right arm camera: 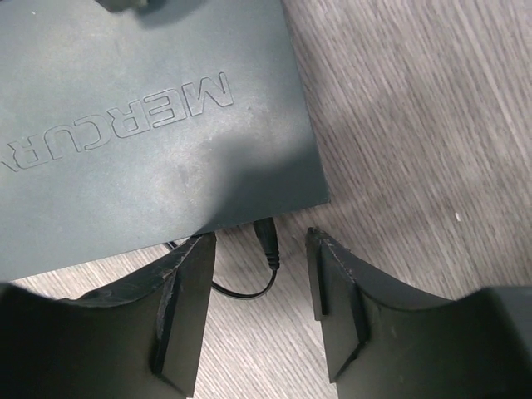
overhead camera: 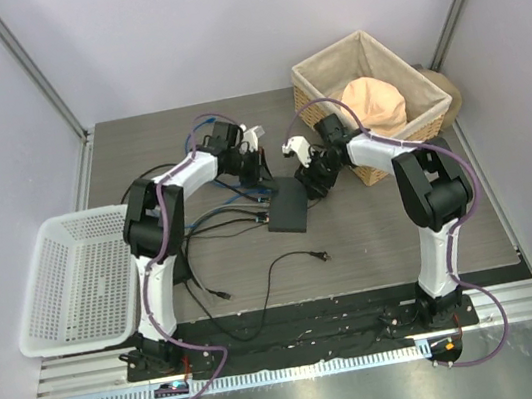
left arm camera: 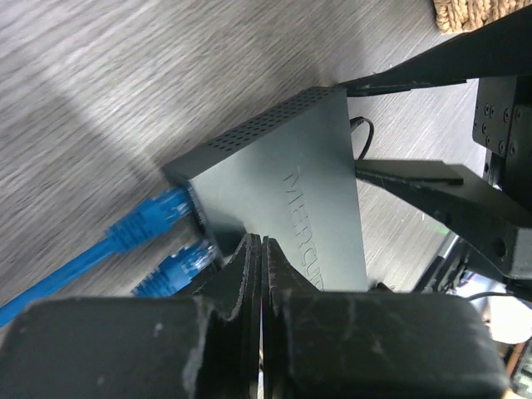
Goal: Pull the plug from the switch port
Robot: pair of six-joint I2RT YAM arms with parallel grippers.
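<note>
Right gripper (right arm camera: 259, 249) is released, one finger on each side of the black plug (right arm camera: 268, 235), which meets the narrow edge of the switch (right arm camera: 150, 125); neither finger touches it. Switch lies flat on the table (right arm camera: 416, 116), between the two grippers. Left gripper (left arm camera: 262, 258) is clenched on nothing, poised over the switch edge that carries the blue plugs (left arm camera: 154, 218); contact with the lid cannot be confirmed. Recommended procedure: centre the plug in the gap, clench on its moulded body, not the thin lead, then draw straight out along the port axis. Brace the switch from above, otherwise the box will likely slide
</note>
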